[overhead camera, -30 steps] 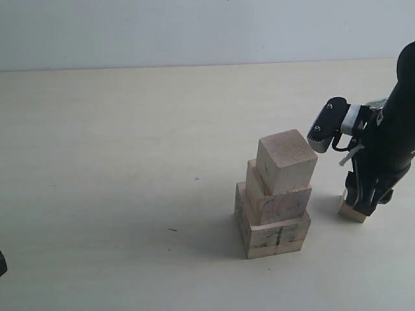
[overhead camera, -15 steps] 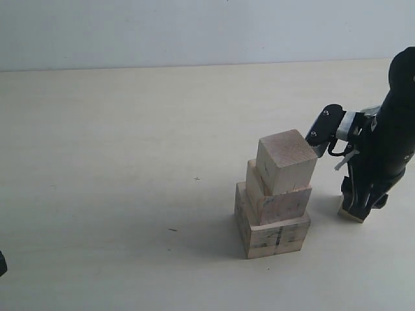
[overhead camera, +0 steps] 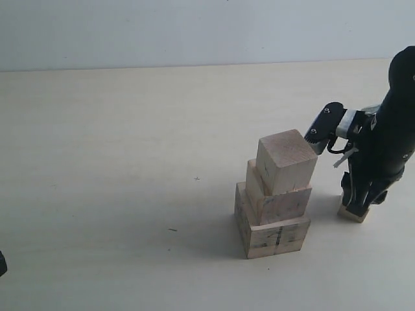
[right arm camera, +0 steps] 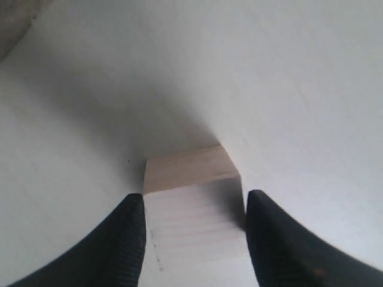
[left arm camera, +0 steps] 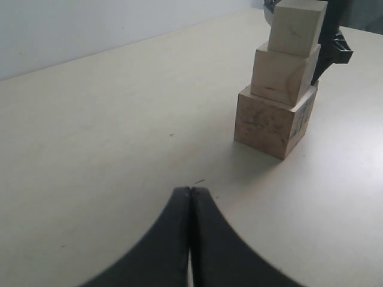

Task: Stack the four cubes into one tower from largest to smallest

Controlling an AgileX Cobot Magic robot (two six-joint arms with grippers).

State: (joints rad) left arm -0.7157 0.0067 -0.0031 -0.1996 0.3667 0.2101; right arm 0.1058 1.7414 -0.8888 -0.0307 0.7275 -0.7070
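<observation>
Three pale wooden cubes form a stepped tower: the largest cube (overhead camera: 272, 232), with a dark seam, bears the second cube (overhead camera: 279, 199), and the third cube (overhead camera: 286, 161) sits on top, slightly turned. The left wrist view shows the tower (left arm camera: 280, 78) from the side. The smallest cube (overhead camera: 354, 213) rests on the table to the right of the tower. My right gripper (overhead camera: 359, 202) points down over it, with the fingers against two opposite sides of the smallest cube (right arm camera: 192, 200). My left gripper (left arm camera: 190, 192) is shut on nothing, high over the table and well away from the tower.
The pale table (overhead camera: 130, 162) runs back to a white wall (overhead camera: 194, 32). The black right arm (overhead camera: 389, 142) stands close beside the tower's upper cubes. A dark bit of hardware (overhead camera: 2, 264) shows at the exterior view's lower left edge.
The right gripper has come down and shifted slightly left over the smallest cube, which now shows less below the fingers. The tower and the left gripper have not moved.
</observation>
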